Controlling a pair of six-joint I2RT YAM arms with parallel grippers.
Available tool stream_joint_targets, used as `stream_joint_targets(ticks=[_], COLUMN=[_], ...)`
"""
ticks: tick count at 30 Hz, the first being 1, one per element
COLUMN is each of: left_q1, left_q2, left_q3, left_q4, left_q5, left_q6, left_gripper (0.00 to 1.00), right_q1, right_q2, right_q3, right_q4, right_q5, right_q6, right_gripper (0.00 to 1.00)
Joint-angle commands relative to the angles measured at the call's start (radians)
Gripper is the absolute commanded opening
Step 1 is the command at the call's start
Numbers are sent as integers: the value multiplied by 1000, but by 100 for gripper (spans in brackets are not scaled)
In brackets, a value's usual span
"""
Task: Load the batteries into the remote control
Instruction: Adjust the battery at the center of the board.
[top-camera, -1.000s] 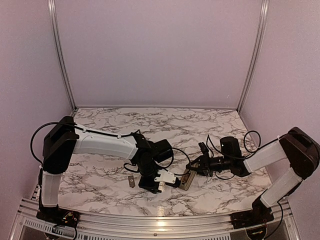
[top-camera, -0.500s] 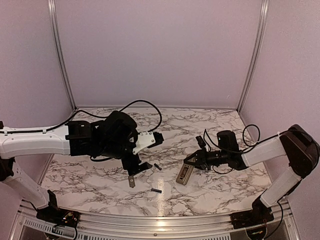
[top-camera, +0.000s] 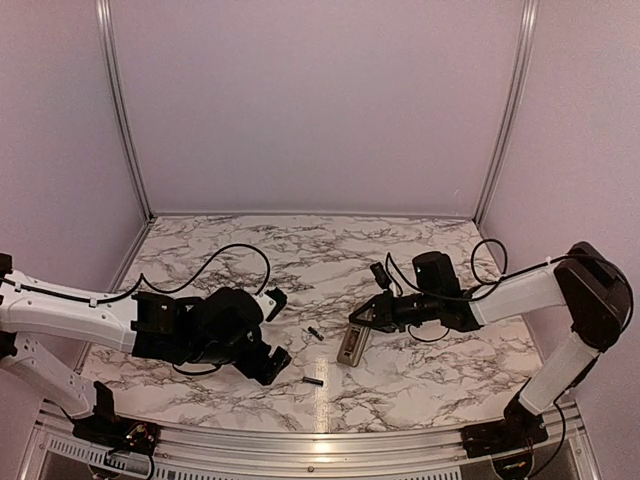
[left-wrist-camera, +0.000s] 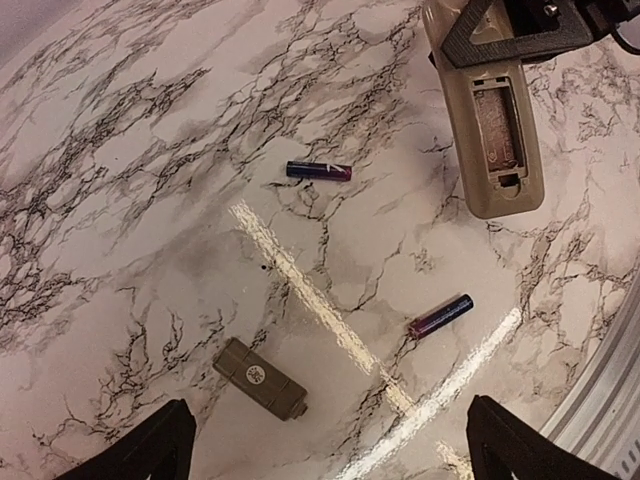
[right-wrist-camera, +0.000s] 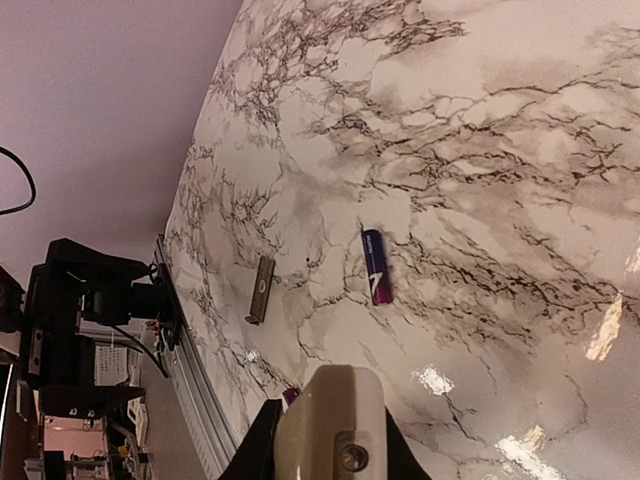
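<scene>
The remote control (left-wrist-camera: 495, 140) is held back up above the marble, its tan battery recess open with nothing in it. My right gripper (top-camera: 366, 317) is shut on its far end; the remote's pale end (right-wrist-camera: 335, 415) fills the bottom of the right wrist view. Two purple batteries lie loose on the table: one (left-wrist-camera: 319, 171) (top-camera: 315, 333) (right-wrist-camera: 376, 267) near the remote, the other (left-wrist-camera: 440, 315) (top-camera: 313, 380) nearer the front edge. My left gripper (top-camera: 272, 332) (left-wrist-camera: 328, 435) hangs wide open above the table, left of the batteries, holding nothing.
The tan battery cover (left-wrist-camera: 259, 378) (right-wrist-camera: 261, 289) lies flat on the marble below my left gripper. The table's metal front rail (top-camera: 320, 445) runs just beyond the nearer battery. Loose black cables (top-camera: 235, 255) arch over both arms.
My left gripper opened and pulled back to the left, away from the remote. Two batteries now lie on the marble. The right gripper moved the remote leftward.
</scene>
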Motion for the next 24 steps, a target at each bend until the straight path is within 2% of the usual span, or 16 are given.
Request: stream_joint_targets(ticks=[1,8,24], left_q1=[-64,-142,-128], left_q2=[128,343,509], left_q3=[33,127,214], left_q4=[-19,-41,-83], left_q5=[-140,-174,-260], left_q6=[-69,-40,-60], left_gripper=[99,99,99], right_q1=[38,81,102], right_q2=[60,116,164], right_q3=[42,48,40], right_q4=[21,70,110], right_q5=[25,28,18], right_q6=[-2,28,49], right_gripper=[0,0,0])
